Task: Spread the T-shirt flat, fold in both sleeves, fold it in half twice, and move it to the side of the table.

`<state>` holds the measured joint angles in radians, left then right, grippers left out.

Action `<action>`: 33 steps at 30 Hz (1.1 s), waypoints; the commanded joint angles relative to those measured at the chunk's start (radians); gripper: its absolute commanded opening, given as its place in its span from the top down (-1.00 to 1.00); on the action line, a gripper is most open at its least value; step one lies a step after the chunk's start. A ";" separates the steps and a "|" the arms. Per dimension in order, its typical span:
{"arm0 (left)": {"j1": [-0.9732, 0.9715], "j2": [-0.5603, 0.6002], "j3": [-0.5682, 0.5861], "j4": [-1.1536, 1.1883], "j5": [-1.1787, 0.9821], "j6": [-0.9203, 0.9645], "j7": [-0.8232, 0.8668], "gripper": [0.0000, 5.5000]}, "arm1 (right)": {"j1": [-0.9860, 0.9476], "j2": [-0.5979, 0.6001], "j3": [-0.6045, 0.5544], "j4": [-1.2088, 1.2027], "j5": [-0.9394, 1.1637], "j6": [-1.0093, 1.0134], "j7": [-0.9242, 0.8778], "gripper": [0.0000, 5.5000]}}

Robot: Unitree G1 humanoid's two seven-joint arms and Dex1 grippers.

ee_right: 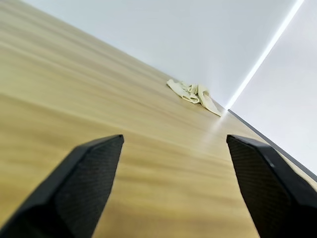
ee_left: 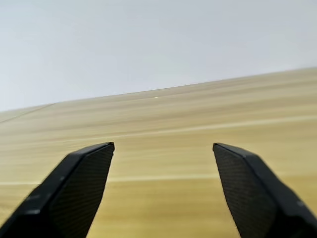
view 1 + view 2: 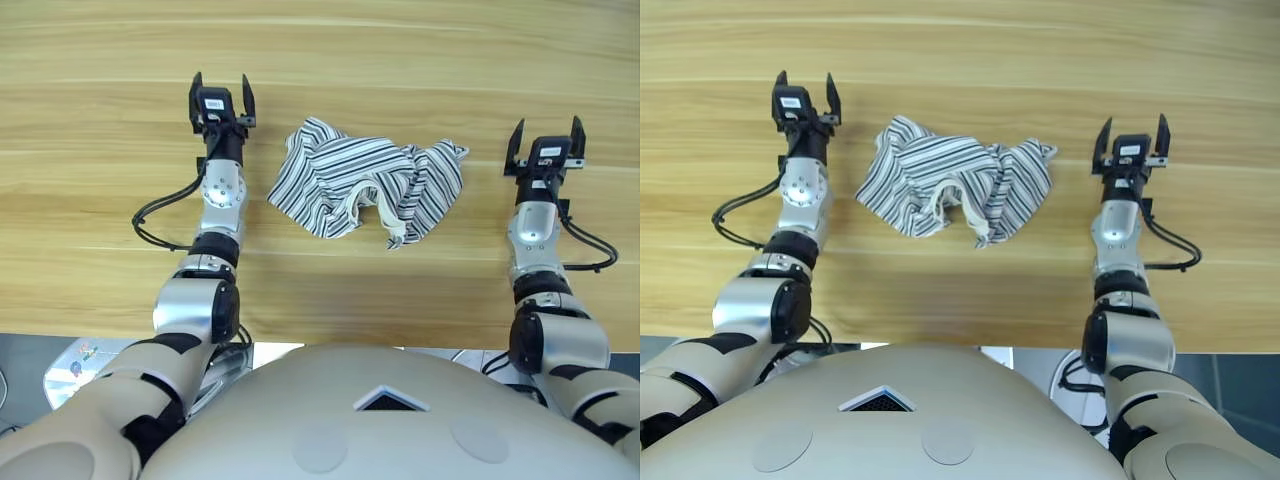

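Striped T-shirt lies in a crumpled heap near the middle of the wooden surface, bunched on itself, with the pale neckband turned up on the side nearer the robot. Sleeves cannot be picked out in the folds; hem and shoulders are tangled together. Judgement: the task is at its very start. The shirt is not spread flat, no sleeve is folded in, neither halving is done, and it is not at the side of the surface. All steps remain, spreading first. Left pincer hovers over the surface to the shirt's left, near its edge but apart from it, fingers wide apart and holding nothing. Right pincer sits to the shirt's right, likewise near and apart, fingers spread and empty. Both point away from the robot, flanking the heap. In the right wrist view a small pale cloth, possibly a rag, lies far off near the surface's edge.
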<state>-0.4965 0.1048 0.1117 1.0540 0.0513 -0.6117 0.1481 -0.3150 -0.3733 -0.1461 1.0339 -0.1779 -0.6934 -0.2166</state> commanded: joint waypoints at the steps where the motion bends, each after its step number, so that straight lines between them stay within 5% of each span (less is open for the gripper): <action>1: -0.026 -0.004 0.015 0.027 -0.023 0.019 -0.023 -0.35 | -0.034 0.007 0.014 0.021 0.003 -0.003 0.002 -0.41; 33: 0.093 0.016 0.011 -0.109 -0.026 -0.046 -0.066 -0.35 | 0.011 0.019 0.031 -0.049 0.035 -0.018 0.047 -0.41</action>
<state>-0.4194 0.1155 0.1266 0.9600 0.0158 -0.6684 0.0769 -0.3138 -0.3621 -0.1163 0.9969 -0.1513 -0.7105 -0.1818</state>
